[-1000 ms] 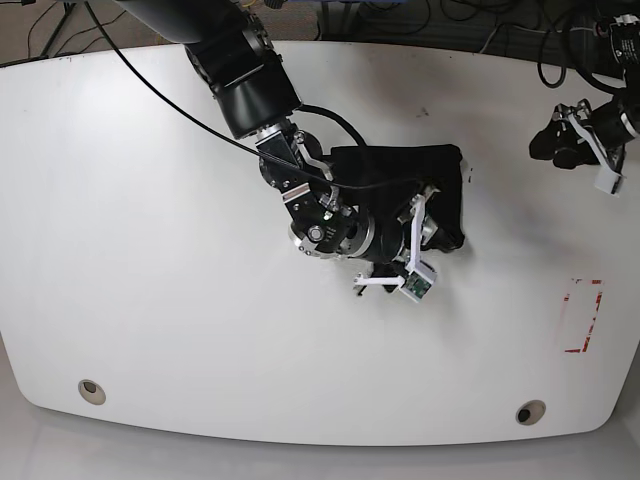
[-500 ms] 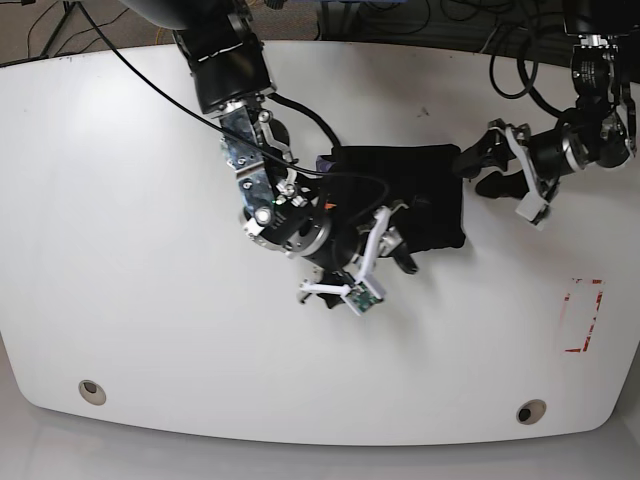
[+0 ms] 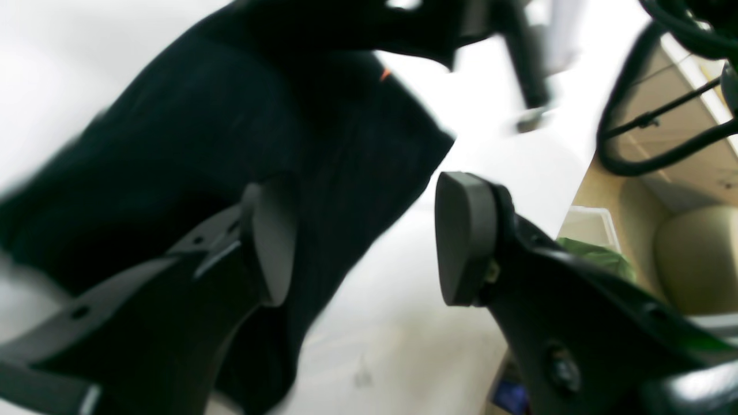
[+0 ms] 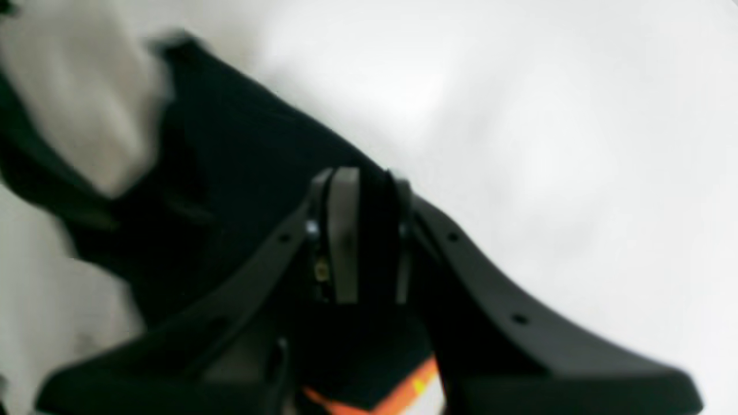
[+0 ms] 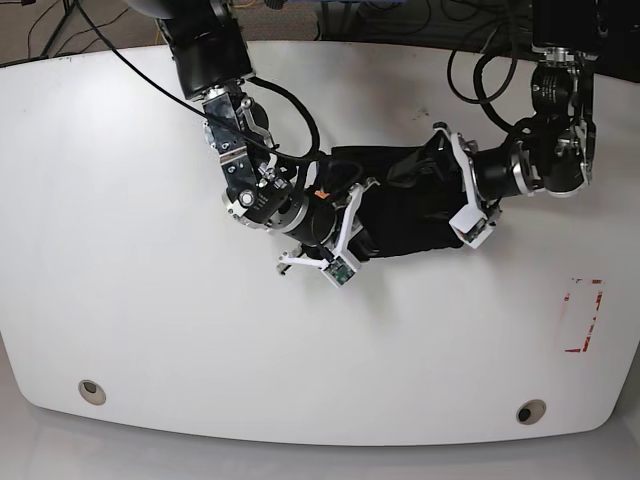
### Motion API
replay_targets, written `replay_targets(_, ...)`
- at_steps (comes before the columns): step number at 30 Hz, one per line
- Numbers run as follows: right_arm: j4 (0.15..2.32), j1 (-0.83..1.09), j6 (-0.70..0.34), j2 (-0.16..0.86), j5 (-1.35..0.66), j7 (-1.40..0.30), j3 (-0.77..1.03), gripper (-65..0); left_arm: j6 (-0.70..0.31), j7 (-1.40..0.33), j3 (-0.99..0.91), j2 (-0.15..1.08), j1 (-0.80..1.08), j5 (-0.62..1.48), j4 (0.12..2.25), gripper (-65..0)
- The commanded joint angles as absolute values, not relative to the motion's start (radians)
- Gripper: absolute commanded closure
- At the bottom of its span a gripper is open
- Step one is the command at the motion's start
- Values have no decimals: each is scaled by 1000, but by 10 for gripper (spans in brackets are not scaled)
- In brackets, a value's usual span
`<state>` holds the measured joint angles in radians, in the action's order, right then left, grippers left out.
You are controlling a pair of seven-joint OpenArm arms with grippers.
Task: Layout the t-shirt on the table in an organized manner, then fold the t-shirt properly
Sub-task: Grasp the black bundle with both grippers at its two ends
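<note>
T-shirt [image 5: 415, 205]: black, soft, limp cloth, lying bunched near the centre of the table [image 5: 120, 250]; best taken by an edge or corner. Right gripper [image 4: 363, 230] at its 9 o'clock side pinches a fold; left gripper [image 3: 363, 242] at 3 o'clock stands spread, empty.

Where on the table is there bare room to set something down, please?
The table is bare across the base view's left half, along the front edge between the two holes, and right of the red-outlined mark. It is crowded at centre, where both arms meet over the black t-shirt.
</note>
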<state>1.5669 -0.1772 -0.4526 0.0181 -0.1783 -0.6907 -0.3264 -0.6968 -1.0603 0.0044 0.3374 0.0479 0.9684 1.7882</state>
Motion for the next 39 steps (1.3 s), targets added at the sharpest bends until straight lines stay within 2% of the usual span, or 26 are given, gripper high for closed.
replay_targets(1,1529,-191,-483,15,-186,-630,-328,-89,-698,-1046,4,329,36,923,1801,-346)
replay_targets(7,1395,-189,-506,28,-185,-510,-328,-86,-698,-1046,4,285,36,748,1767,-347)
replay_targets(16,1230,-193,-506,28,-185,-331,-328,-81,-698,-1043,4,283,-18,627,1540,-347)
replay_targets(24,1219,-194,-506,47,-186,-312,-328,-81,-698,-1001,1,285,-82,509,1353,-346)
replay_targets(31,1254,-209,-503,48,-186,-326,-328,-81,-698,-1015,-1,335,-85,536,1400,-346)
replay_targets(39,1423,-214,-499,47,-186,-463,-328,-81,-698,-1073,-2,397,-84,659,1569,-346)
